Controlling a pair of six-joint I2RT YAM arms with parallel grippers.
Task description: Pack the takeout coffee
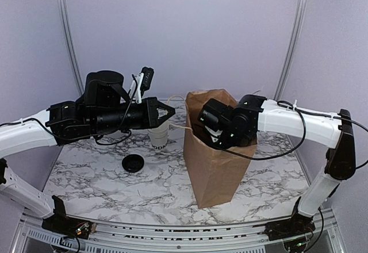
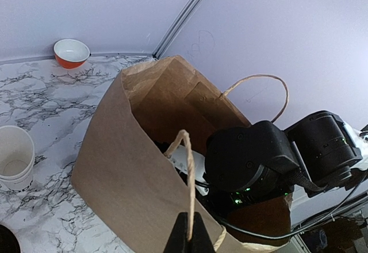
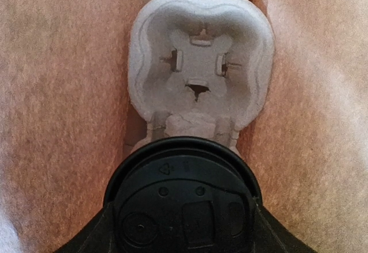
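The takeout coffee shows only as its round black lid, low inside the brown paper bag. My right gripper is shut on it, one dark finger pressed to each side of the lid. Its cup body is hidden below the lid. Beyond it, a grey pulp cup carrier lies on the bag's floor. My left gripper is shut on the bag's near twine handle and holds it taut to the left.
A lidless white paper cup with dark lettering stands left of the bag. A loose black lid lies in front of it. A red bowl sits by the back wall. The bag's far handle arches free.
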